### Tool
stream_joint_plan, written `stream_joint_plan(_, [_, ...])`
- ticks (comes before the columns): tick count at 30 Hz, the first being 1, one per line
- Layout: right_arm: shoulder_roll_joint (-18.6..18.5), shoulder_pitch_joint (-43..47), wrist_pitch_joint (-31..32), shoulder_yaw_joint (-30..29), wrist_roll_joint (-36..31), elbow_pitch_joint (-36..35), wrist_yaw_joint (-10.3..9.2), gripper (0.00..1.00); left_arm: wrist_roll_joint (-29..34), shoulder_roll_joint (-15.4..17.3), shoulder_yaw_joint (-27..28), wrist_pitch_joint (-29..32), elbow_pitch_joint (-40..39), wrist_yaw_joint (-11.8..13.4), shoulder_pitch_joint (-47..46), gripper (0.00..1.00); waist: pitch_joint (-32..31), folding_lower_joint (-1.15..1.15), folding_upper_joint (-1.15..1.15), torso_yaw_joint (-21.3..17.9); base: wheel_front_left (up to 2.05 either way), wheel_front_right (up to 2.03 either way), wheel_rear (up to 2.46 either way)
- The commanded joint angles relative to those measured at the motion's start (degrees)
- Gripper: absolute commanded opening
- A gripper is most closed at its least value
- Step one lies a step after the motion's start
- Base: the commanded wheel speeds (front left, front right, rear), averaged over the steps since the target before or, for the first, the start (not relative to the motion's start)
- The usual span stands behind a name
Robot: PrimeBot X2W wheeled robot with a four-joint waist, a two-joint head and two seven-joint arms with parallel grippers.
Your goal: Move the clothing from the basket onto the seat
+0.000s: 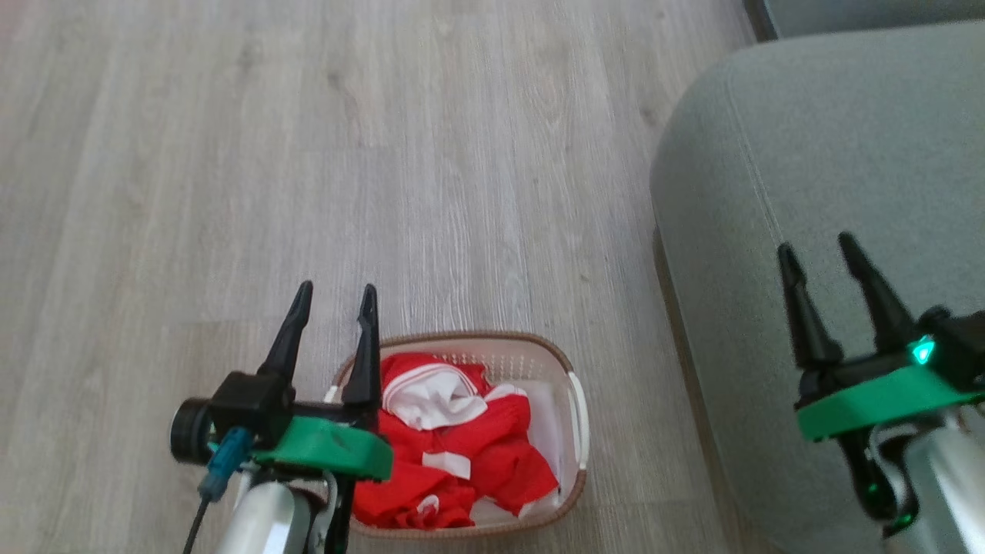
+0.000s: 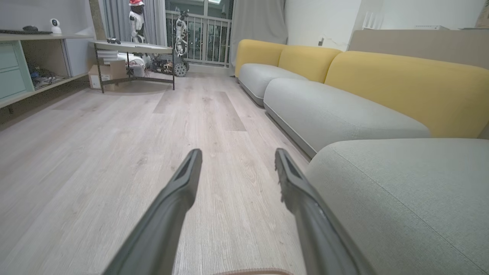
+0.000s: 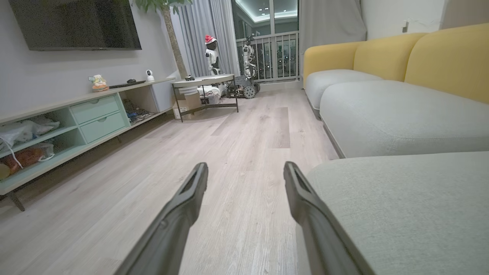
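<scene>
Clothes [image 1: 500,438] heaped in basket [image 1: 492,336], collar toward 12; seat [image 1: 769,154] at 2. Left gripper [image 1: 338,286] and right gripper [image 1: 814,242] both spread, empty.

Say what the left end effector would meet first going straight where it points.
Likely nothing near: the left end effector points out over open floor, passing beside the seat. Depth is unclear.

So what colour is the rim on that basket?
Brown, with a woven look. The basket shows best in the head view.
</scene>
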Motion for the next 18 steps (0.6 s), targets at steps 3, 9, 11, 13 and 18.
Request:
stream_joint_plan(3, [-2.29,-3.80,-0.53,-0.26,0.86,-2.91,-0.01,1.00,-0.84,0.48,0.44,-0.55,-0.53,1.13,-4.48,1.00,3.69,0.00,0.00,-1.44,0.00,0.00,0.00])
stream_joint_plan(9, [-4.35,-6.93,-0.53,-2.97,2.33,-6.40,-0.01,1.00,-3.35,0.48,-2.55,-0.55,4.70,2.60,-9.94,1.00,11.22,0.00,0.00,-2.60,0.00,0.00,0.00])
stream_joint_plan(11, [-4.92,-7.73,-0.53,-3.57,2.70,-7.21,-0.01,1.00,-4.46,0.48,-3.25,-0.55,7.50,3.03,-11.60,1.00,13.13,0.00,0.00,-2.90,0.00,0.00,0.00])
stream_joint_plan(13, [-5.46,-8.56,-0.53,-3.96,3.01,-7.94,-0.01,1.00,-5.67,0.48,-3.93,-0.55,10.78,3.24,-13.38,1.00,14.78,0.00,0.00,-3.25,0.00,0.00,0.00])
stream_joint_plan(18, [-6.58,-10.71,-0.54,-4.40,3.75,-9.82,-0.01,1.00,-10.03,0.48,-5.09,-0.55,21.17,2.77,-17.55,1.00,18.29,0.00,0.00,-4.34,0.00,0.00,0.00])
